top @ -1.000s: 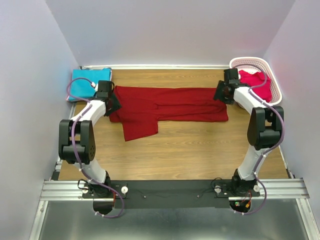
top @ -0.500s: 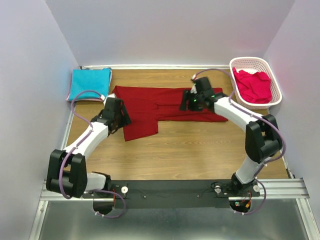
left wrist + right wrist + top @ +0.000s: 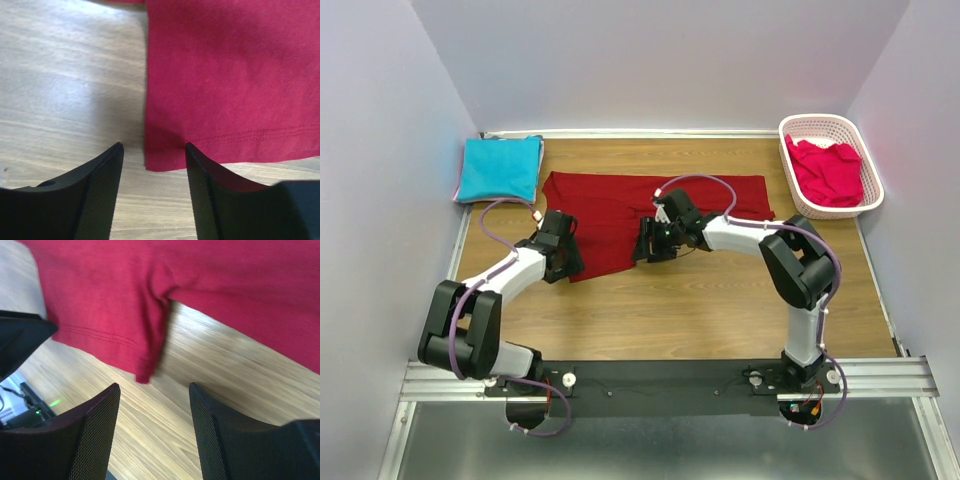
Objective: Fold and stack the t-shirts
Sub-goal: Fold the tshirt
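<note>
A dark red t-shirt (image 3: 620, 205) lies flat across the back half of the wooden table (image 3: 700, 300), with one flap hanging toward the front at its left. My left gripper (image 3: 565, 265) is open at that flap's lower left corner. In the left wrist view the gripper (image 3: 152, 150) stands at the hem corner (image 3: 152, 162), with the red cloth between its tips. My right gripper (image 3: 642, 252) is open by the flap's lower right corner. The right wrist view has that gripper (image 3: 154, 390) just below the corner (image 3: 142, 376), apart from it. A folded turquoise t-shirt (image 3: 498, 168) lies at the back left.
A white latticed basket (image 3: 817, 118) stands at the back right with a crumpled pinkish-red t-shirt (image 3: 828, 172) in it. Pale walls close in the table on three sides. Both arm bases sit on the rail at the near edge (image 3: 660, 380).
Both grippers left the far left and right ends of the dark red shirt and swung inward and forward to the two lower corners of its hanging flap. The shirt lies much as before.
</note>
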You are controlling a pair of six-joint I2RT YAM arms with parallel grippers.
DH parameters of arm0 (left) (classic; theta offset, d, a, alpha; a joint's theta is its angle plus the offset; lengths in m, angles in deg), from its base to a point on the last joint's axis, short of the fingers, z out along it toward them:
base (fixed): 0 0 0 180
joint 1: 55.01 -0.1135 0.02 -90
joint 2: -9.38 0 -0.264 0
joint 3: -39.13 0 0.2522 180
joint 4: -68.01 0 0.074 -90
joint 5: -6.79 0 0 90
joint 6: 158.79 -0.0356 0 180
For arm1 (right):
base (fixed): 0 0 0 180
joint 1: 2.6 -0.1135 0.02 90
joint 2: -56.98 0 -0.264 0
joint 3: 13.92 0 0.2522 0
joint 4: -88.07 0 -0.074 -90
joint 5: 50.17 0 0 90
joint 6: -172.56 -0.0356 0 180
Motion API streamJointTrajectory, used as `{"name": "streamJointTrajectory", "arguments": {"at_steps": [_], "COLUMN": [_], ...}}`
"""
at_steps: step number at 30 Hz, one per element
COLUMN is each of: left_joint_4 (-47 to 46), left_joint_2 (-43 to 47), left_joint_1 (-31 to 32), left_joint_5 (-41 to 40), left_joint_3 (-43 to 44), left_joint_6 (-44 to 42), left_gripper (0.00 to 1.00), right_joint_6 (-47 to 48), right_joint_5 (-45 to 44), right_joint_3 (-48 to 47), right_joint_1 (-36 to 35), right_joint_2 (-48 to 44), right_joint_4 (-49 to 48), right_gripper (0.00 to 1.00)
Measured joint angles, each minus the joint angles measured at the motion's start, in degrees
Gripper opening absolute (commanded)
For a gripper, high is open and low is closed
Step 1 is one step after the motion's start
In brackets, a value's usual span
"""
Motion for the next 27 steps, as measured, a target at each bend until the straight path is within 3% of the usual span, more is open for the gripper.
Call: {"name": "streamJointTrajectory", "arguments": {"at_steps": [3,5,8,9,13,18,27], "left_joint_4": [-1.0,-1.7,-2.7,-2.9,-3.2,-3.3,1.2], "left_joint_2": [-1.0,-1.7,-2.1,-2.3,-2.5,-2.6,-3.8], "left_joint_1": [0.1,0.1,0.2,0.3,0.5,0.6,-0.1], "left_joint_5": [0.2,0.4,0.5,0.6,0.9,1.2,1.2], "left_joint_3": [0.4,0.7,0.8,0.8,0.8,0.8,7.8], "left_joint_6": [-0.2,-0.2,-0.3,-0.3,-0.2,-0.1,-0.7], "left_gripper": [0.48,0.37,0.24,0.14,0.0,0.0,0.0], "right_joint_6": [-0.9,-1.7,-2.2,-2.4,-3.1,-3.7,-3.1], "right_joint_5": [0.7,1.3,1.8,1.8,1.9,2.2,1.7], "right_joint_3": [-0.3,-0.7,-1.4,-1.6,-1.8,-2.6,-7.1], "right_joint_1": [-0.6,-0.9,-0.9,-1.0,-1.2,-1.4,-1.0], "right_joint_2": [0.8,1.6,2.5,2.8,3.8,5.2,5.9], "right_joint_4": [-1.5,-2.5,-3.4,-3.6,-3.9,-3.9,-2.5], "right_gripper": [0.63,0.61,0.51,0.48,0.31,0.01,0.01]}}
